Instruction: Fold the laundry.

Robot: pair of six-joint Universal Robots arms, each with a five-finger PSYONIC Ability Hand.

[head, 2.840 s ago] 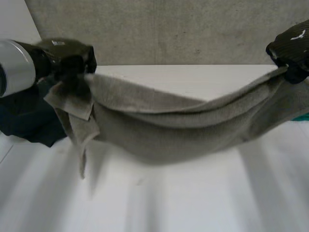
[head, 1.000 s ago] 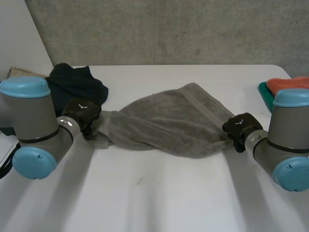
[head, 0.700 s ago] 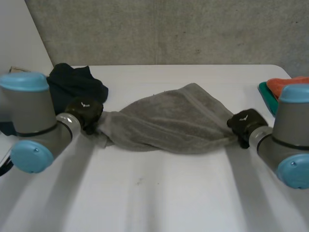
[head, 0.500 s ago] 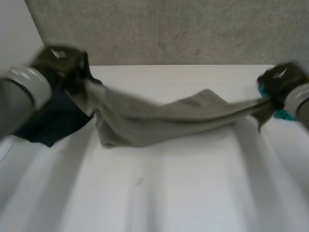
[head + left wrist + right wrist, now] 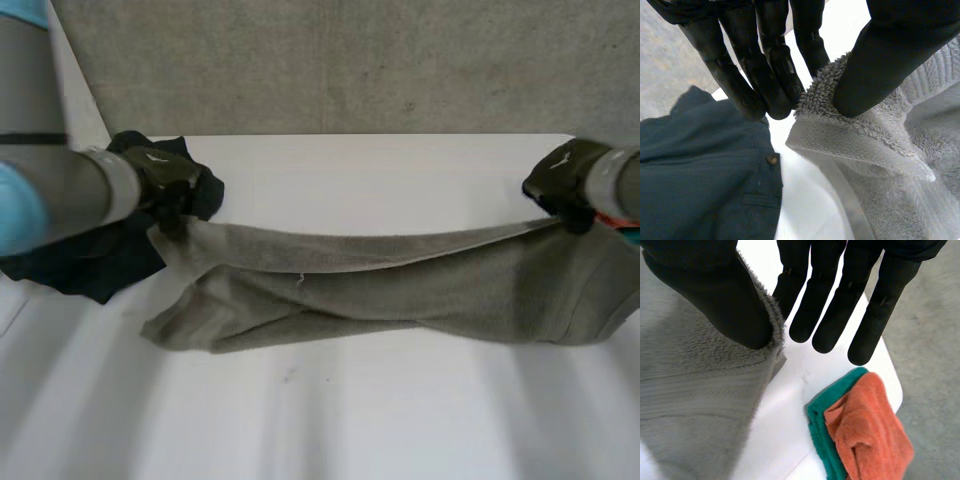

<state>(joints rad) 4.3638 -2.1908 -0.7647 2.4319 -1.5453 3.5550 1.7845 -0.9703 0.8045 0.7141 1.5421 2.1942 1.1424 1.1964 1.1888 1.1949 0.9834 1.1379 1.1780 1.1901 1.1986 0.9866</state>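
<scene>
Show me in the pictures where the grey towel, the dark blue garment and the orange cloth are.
grey towel (image 5: 380,290), head view, the middle of its length.
dark blue garment (image 5: 700,170), left wrist view, the flat fabric beside its button.
orange cloth (image 5: 865,430), right wrist view, the middle of its upper surface.

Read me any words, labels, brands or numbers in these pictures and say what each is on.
No readable text anywhere.
Back of the left robot hand and of the right robot hand: a small white mark each, too blurred to read.
The grey towel, dark garment, orange cloth and teal cloth: no label or print shows.
</scene>
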